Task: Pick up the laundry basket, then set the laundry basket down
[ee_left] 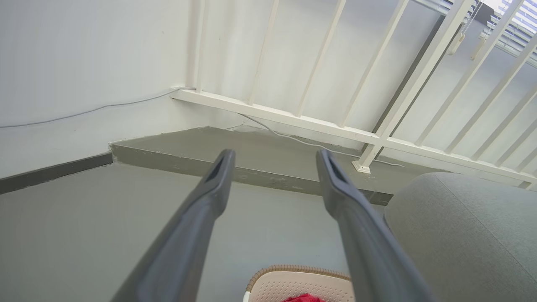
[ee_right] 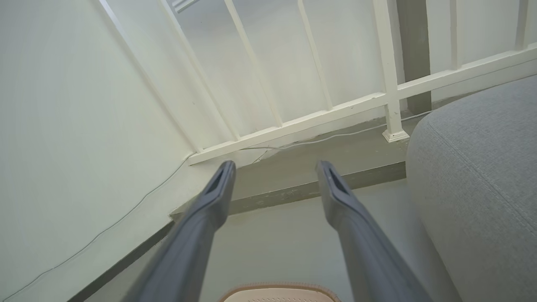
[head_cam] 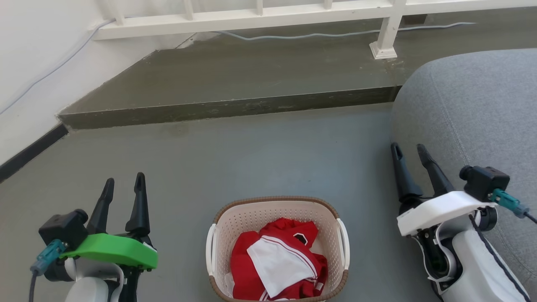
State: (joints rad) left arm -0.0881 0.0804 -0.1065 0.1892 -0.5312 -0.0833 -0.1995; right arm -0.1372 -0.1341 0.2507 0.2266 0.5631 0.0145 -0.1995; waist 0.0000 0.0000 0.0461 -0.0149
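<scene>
My left hand (head_cam: 125,178) and right hand (head_cam: 407,147) both hung empty above the grey floor (head_cam: 272,155), fingers spread wide with nothing between them. The laundry basket (head_cam: 247,220) sat on the floor between the two hands, nearer the wrists than the fingertips, touching neither. Close on the right hand's outer side bulged a grey fabric sofa (head_cam: 470,109), rounded and finely woven. Ahead of both sets of fingertips ran a low concrete step (head_cam: 235,109), then a white painted railing (head_cam: 251,16) with a thin cable (head_cam: 314,35) trailing along its foot. A white wall (head_cam: 33,63) stood off the left hand's outer side. The basket stood upright, mouth up, with a white handle (head_cam: 211,247) toward each hand. Its near end was cut off, so I couldn't tell its long axis. It was cream perforated plastic with rounded corners and a brown woven-look rim. Red and white clothes (head_cam: 279,260) lay crumpled inside.
</scene>
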